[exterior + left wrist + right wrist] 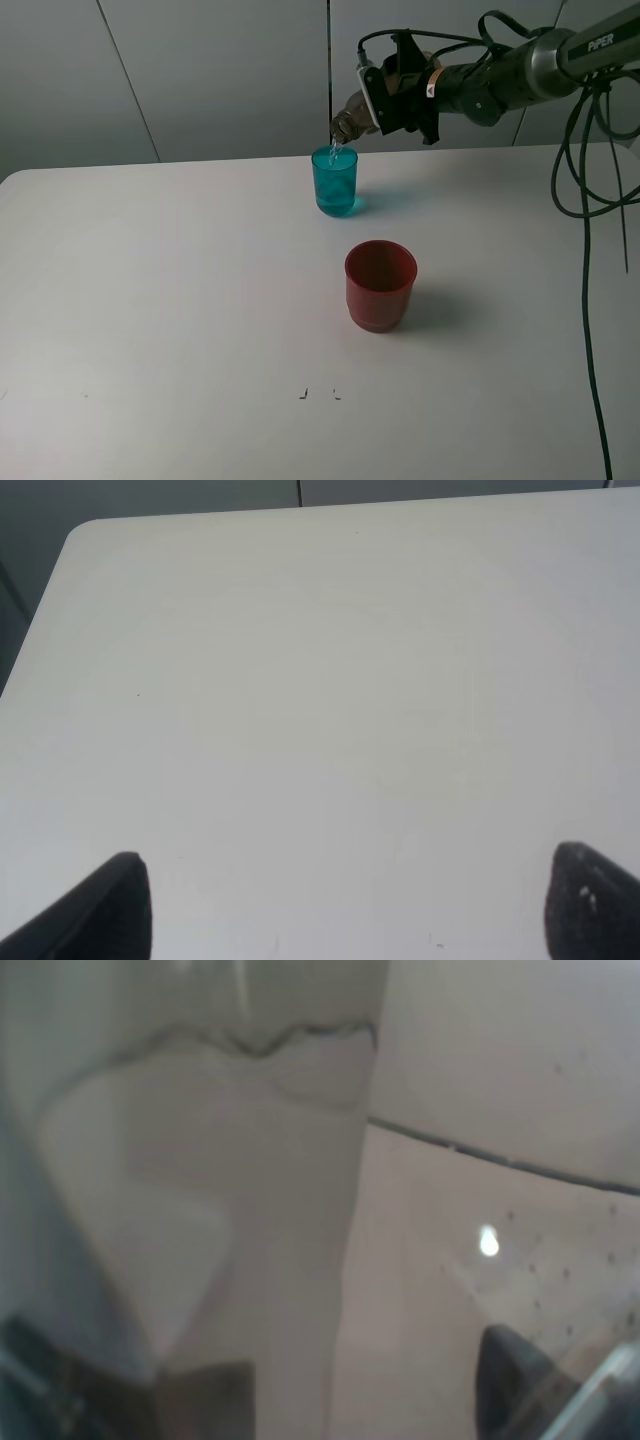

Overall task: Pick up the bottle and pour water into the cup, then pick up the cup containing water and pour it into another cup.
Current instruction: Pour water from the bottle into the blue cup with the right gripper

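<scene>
Teal plastic marks the slim cup (pixel 334 182), standing in the upper middle of the high view on the white table (pixel 180 300), part filled with water. We see the right arm (pixel 500 70) reaching in level from the upper right corner. Its wrist is rolled so that the right gripper (pixel 385 100), clamped on the smoky bottle (pixel 347 122), holds it tipped with the mouth down, just above the cup's rim. A thin stream of water falls into the cup. The red cup (pixel 380 285) stands near the frame's centre, lower and slightly right, apart from the cup. In the left wrist view we find the left gripper (pixel 345 910) over bare table, fingers (pixel 110 915) spread wide, holding nothing.
</scene>
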Controlling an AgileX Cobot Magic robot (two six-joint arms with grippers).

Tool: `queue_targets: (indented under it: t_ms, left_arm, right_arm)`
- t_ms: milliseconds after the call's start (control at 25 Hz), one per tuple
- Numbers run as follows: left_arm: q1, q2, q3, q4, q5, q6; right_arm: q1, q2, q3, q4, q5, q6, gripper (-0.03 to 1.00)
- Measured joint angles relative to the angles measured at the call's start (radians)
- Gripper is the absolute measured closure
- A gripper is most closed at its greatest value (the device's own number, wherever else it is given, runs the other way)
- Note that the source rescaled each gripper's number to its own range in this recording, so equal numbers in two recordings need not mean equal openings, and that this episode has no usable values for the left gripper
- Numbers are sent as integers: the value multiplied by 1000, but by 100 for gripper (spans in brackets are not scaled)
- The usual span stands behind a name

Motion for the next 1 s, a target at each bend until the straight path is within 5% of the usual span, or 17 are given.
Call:
queue_targets:
  t_ms: [1000]
  left_arm:
    - [0,0,0,0,0,0]
  right_arm:
    - [0,0,-1,0,-41,-22,97]
